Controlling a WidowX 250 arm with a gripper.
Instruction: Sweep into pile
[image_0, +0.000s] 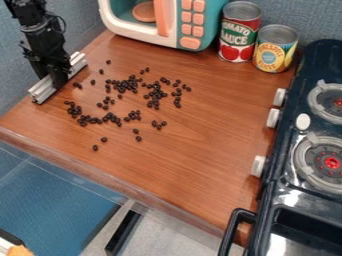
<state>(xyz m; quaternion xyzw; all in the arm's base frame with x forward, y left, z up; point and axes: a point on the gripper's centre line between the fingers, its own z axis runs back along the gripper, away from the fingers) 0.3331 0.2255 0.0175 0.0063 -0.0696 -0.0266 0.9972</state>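
The black gripper (57, 74) hangs down at the upper left, over the counter's left edge, shut on a silver-grey bar (42, 91). The bar lies low at the wooden counter (194, 160), slanting from lower left to upper right. To the right of the bar, dark beans (113, 118) are scattered over the counter's upper left and middle, in loose clusters with single ones between. A few stray beans (95, 148) lie nearer the front edge. The nearest beans are a short way from the bar, apart from it.
A teal and white toy microwave (190, 42) stands at the back. Beside it are a tomato sauce can (238, 32) and a yellow-labelled can (274, 49). Along the right runs a dark toy stove (286, 172) with white knobs and a black handle. The counter's front edge slants across the lower left.
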